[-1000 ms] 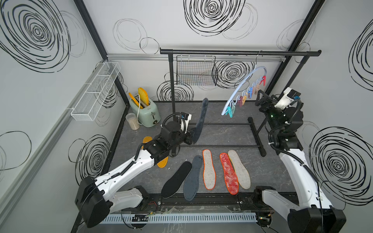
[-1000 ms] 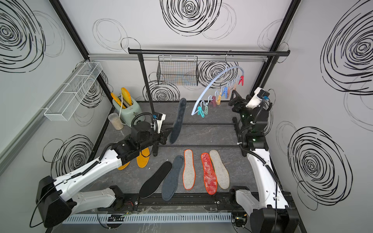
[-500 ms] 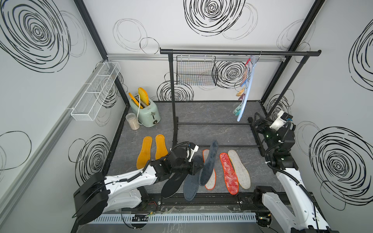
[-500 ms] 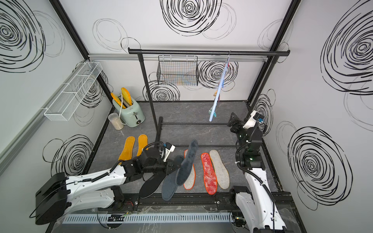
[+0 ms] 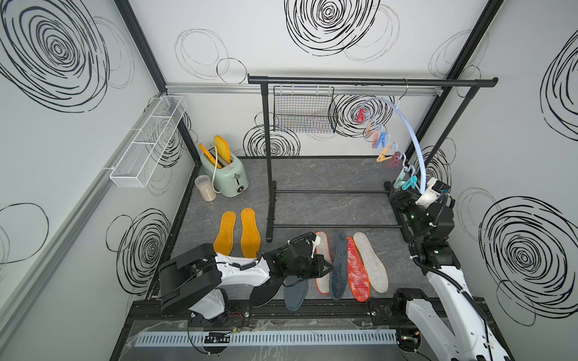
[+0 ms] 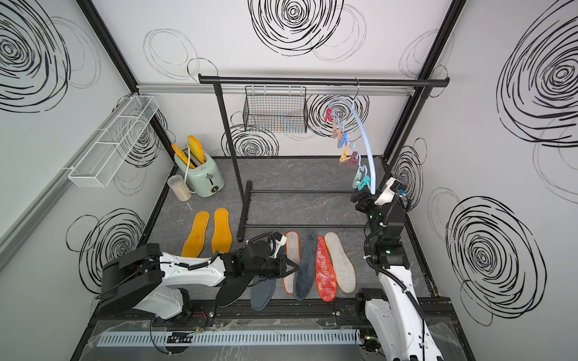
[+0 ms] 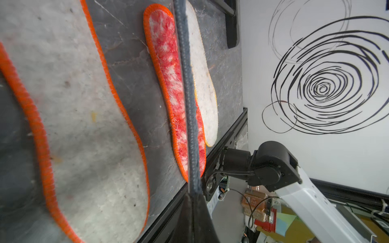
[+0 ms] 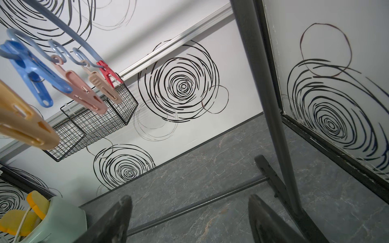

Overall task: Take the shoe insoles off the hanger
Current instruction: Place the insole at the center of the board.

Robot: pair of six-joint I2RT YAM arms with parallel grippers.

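Shoe insole (image 5: pixel 341 259), dark grey-blue, is pinched edge-on in my left gripper (image 5: pixel 327 269), low over the floor (image 5: pixel 312 175), likely to drop between the white orange-edged insole (image 5: pixel 322 248) and red insole (image 5: pixel 356 275). My right gripper (image 8: pixel 189 210) gapes empty beside the hanger (image 6: pixel 369 153), pegs (image 8: pixel 84 94) bare. Eight total: its grey-blue twin (image 5: pixel 295 292), two orange-yellow insoles (image 5: pixel 250 233), black insole (image 5: pixel 266 290), beige insole (image 5: pixel 372 265).

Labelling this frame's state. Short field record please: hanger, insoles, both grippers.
hanger: pale blue hanger hooked on black rail; no insole on its pegs
floor: orange-yellow pair, black insole, grey-blue insole, white orange-edged insole, red insole, beige insole
left gripper: shut on second grey-blue insole, between the white and red ones
right gripper: open, empty, beside the hanger's lower end
task: only the held insole not yet released
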